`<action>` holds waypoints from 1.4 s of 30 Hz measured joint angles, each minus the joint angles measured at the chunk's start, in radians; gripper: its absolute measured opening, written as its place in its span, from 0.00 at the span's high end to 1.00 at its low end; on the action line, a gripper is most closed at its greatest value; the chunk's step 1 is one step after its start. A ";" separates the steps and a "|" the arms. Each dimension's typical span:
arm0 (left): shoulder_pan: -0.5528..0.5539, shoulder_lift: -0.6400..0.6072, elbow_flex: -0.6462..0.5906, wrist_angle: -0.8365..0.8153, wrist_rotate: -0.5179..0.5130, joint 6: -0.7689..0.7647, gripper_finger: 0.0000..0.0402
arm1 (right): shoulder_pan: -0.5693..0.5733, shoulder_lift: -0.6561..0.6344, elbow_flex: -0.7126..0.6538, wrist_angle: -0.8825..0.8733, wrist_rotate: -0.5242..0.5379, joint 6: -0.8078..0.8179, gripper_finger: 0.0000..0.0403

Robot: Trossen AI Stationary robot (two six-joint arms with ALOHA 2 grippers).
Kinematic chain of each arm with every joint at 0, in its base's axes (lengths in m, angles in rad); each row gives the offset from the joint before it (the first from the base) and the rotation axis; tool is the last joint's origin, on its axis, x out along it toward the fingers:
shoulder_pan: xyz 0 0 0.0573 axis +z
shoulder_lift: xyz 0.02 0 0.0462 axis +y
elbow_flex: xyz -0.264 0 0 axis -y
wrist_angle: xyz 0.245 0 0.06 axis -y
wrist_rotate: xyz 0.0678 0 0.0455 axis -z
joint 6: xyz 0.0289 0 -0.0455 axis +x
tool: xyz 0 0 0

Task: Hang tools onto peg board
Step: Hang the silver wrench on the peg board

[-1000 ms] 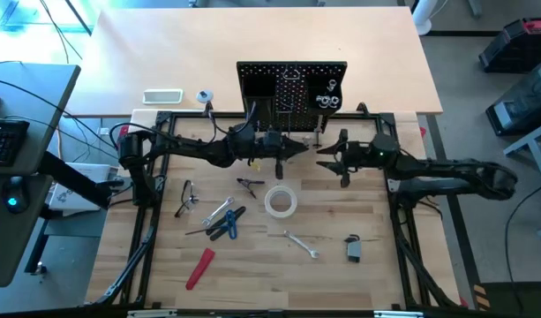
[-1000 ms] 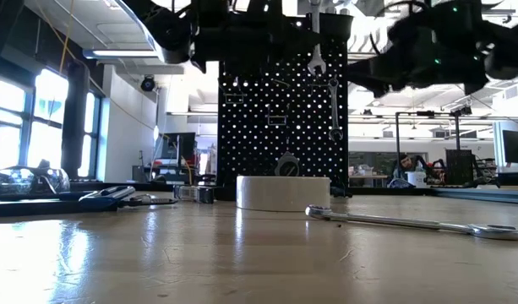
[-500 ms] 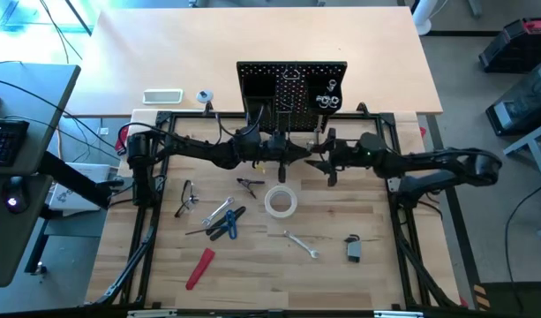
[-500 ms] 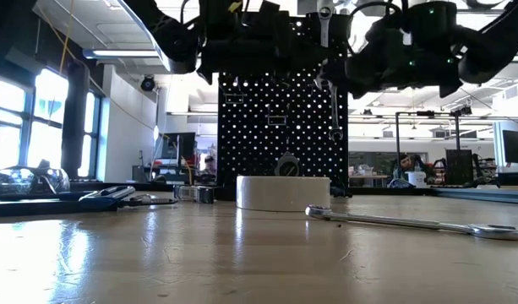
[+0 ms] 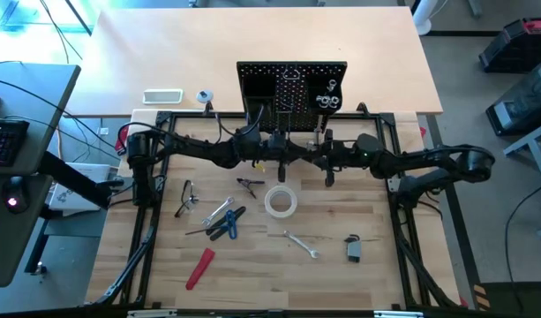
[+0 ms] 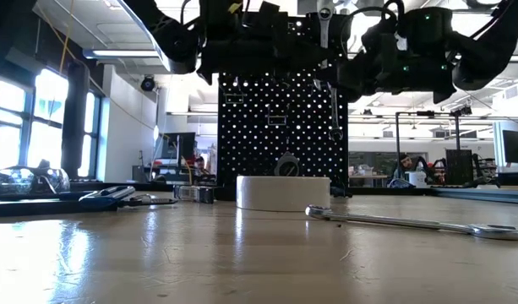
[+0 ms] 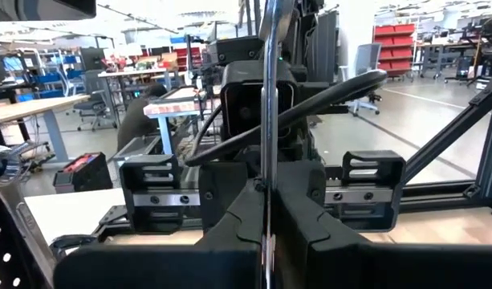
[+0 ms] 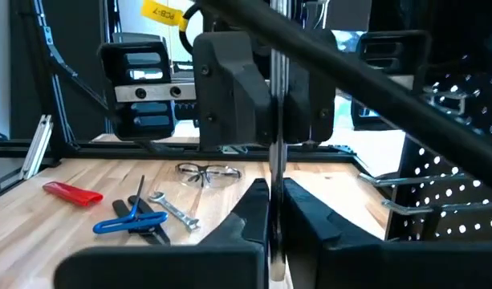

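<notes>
A: Right arm has slid in toward the centre since a second ago; right gripper [image 5: 321, 152] now pinched on the same wrench [image 6: 324, 19] the left holds.

B: Peg board [image 5: 292, 87]?

A: Upright at the table's [image 5: 252, 265] far edge, one wrench already hanging on it. Both arms meet just in front of it.

B: Left gripper [image 5: 294, 152]?

A: Clamped tight on the wrench, shaft running straight up between its fingers [image 7: 229, 233].

B: Which way does the wrench run?

A: Long axis vertical, ring end up, above both grippers in the low view. Held in the air, well off the table.

B: Loose tools?

A: White tape roll [image 5: 281, 201] mid-table, lying flat. Red-handled tool [image 5: 199, 268] near the front left, lying diagonally. Blue-handled pliers [image 5: 227, 224] left of the roll. Second wrench [image 5: 300, 244] diagonal, front of the roll. Tape measure [image 5: 353, 248] to the right.
</notes>
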 joint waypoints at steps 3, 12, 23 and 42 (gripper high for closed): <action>0.005 0.000 0.002 -0.002 0.001 -0.001 1.00 | 0.000 0.000 0.000 0.013 0.008 0.016 0.96; 0.019 0.000 0.001 -0.057 -0.014 0.028 0.86 | -0.055 0.000 0.000 -0.053 0.019 0.093 0.99; 0.050 -0.002 0.000 -0.119 0.012 -0.022 0.59 | -0.159 -0.001 0.000 -0.134 0.003 0.277 0.99; -0.021 -0.084 -0.001 -0.174 0.086 0.079 0.52 | -0.286 -0.001 0.000 -0.186 -0.077 0.321 0.99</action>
